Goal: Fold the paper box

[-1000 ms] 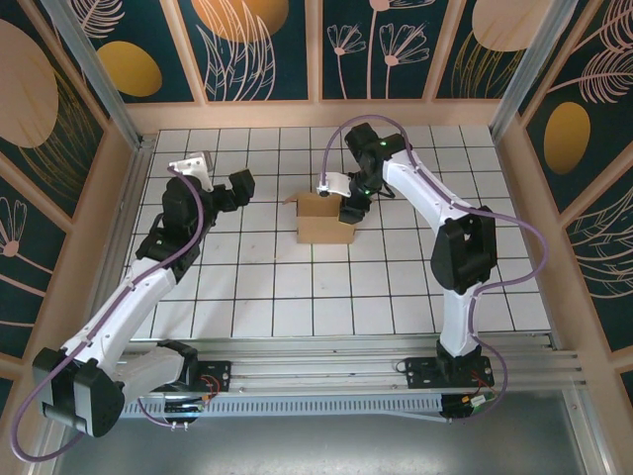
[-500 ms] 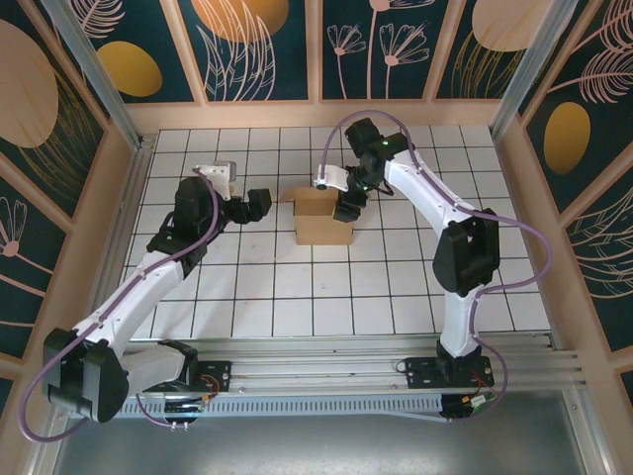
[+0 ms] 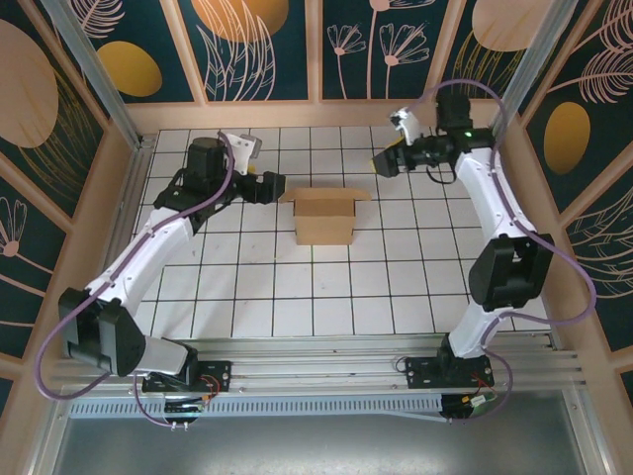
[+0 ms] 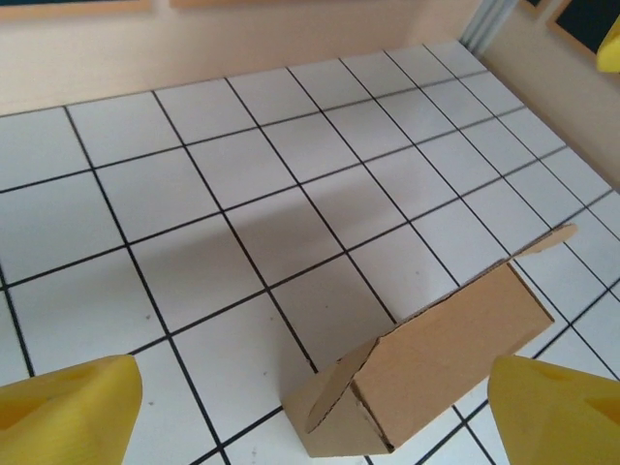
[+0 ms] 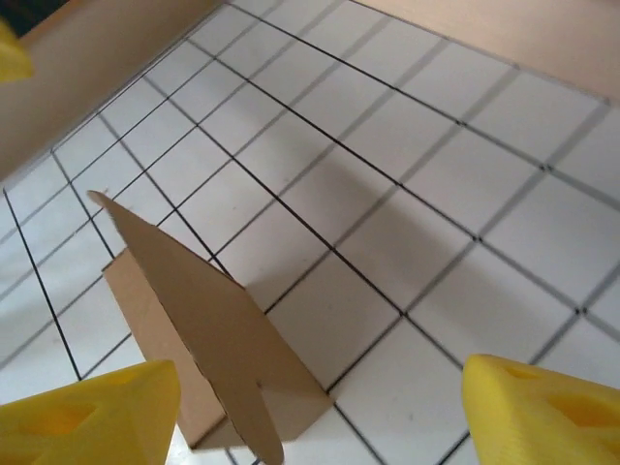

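Just left of centre in top external view: left gripper (image 3: 265,186), spread wide, nothing held, just beside the box's left rear corner; contact not clear from above. In its own wrist view, yellow fingers (image 4: 68,407) at both bottom corners, well apart, box ahead and between them, no touch.

Centre: paper box (image 3: 324,220) on the tiled table (image 3: 247,297), mid-table, a little toward the far side. Mostly formed brown shell, with small flaps sticking out left and right at the far edge.

Right: right gripper (image 3: 388,162), likewise spread and empty, hanging off the box's right rear corner, clearly apart from it. Fingers (image 5: 542,412) wide apart in its wrist view.

Step, as a judgement: mid-fold, shell standing, end flaps not yet tucked, both tools off the card.

Next move probably calls for coming in low on one loose flap, pressing it inward along its crease, and bracing the opposite wall with the other gripper. Light card, so likely to slide or buckle under a one-sided push.

View differences:
- From above: flanking layout, flaps reduced to slivers.
- From left wrist: box (image 4: 436,358) end-on, with a rounded end flap hanging loose and a tab raised at the far corner.
- From right wrist: box (image 5: 194,329) with one large panel tilted up and off the wall, notch at its lower edge.
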### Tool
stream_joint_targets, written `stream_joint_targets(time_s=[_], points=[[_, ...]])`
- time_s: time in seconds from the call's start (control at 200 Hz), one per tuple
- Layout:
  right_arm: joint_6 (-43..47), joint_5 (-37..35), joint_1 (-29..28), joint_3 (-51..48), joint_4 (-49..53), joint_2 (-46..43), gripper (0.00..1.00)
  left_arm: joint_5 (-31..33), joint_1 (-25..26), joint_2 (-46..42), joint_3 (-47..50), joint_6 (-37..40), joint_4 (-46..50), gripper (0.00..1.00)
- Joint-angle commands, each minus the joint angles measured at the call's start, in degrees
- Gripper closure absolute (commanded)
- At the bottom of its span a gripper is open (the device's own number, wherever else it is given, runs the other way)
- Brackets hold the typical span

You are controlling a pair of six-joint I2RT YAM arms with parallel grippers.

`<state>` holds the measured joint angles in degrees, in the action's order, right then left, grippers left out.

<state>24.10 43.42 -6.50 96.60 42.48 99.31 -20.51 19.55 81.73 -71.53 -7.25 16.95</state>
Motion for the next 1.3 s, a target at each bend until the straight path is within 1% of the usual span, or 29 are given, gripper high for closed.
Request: stream_joint_targets(time_s=[0.0, 0.145, 0.28, 0.39, 0.501, 0.641, 0.781, 0.831, 0.941, 1.106, 1.181, 1.251, 1.296], points=[[-11.14, 3.76, -1.10, -7.32, -1.60, -2.56, 0.26, -4.86, 0.05, 3.27, -3.69, 2.43, 8.47, 0.10], [-13.37, 4.49, -1.09, -12.27, -4.10, -3.31, 0.34, -4.26, 0.09, 7.39, -5.70, 2.74, 11.52, 0.13], [-15.02, 6.30, -1.09, -13.40, -6.75, -2.97, 0.36, -3.31, 0.05, 8.18, -5.43, 1.03, 10.22, 0.16], [-14.84, 6.96, -1.20, -13.16, -7.02, -2.36, 0.41, -3.34, 0.05, 8.42, -4.70, 0.57, 9.01, 0.22], [-13.72, 7.83, -1.28, -13.27, -6.41, -2.17, 0.41, -4.63, 0.05, 8.84, -4.35, 0.48, 8.28, 0.23], [-12.21, 9.27, -1.99, -13.76, -5.68, -2.16, 0.41, -7.75, 0.05, 9.14, -3.73, 0.56, 6.80, 0.22], [-11.06, 8.85, -2.97, -13.73, -4.58, -1.37, 0.42, -9.19, 0.05, 10.40, -3.71, 0.48, 6.16, 0.23], [-10.71, 8.47, -3.32, -13.50, -4.08, -0.98, 0.44, -9.64, 0.05, 10.68, -3.71, 0.48, 6.07, 0.24], [-10.56, 8.09, -3.67, -13.04, -3.98, -0.23, 0.51, -10.24, 0.07, 10.90, -3.33, 0.38, 5.98, 0.29], [-10.48, 7.95, -3.91, -12.75, -3.47, 0.43, 0.60, -10.46, 0.05, 11.08, -2.76, 0.31, 5.90, 0.32], [-10.21, 7.65, -3.96, -12.74, -3.07, 0.74, 0.62, -10.62, 0.05, 11.09, -2.61, -0.04, 5.64, 0.34], [-10.04, 7.55, -4.08, -12.75, -2.93, 0.72, 0.63, -10.78, 0.00, 10.93, -2.40, -0.29, 5.21, 0.38], [-9.87, 7.60, -4.16, -12.75, -2.93, 0.83, 0.65, -10.88, 0.11, 10.82, -2.39, -0.44, 4.98, 0.44]])
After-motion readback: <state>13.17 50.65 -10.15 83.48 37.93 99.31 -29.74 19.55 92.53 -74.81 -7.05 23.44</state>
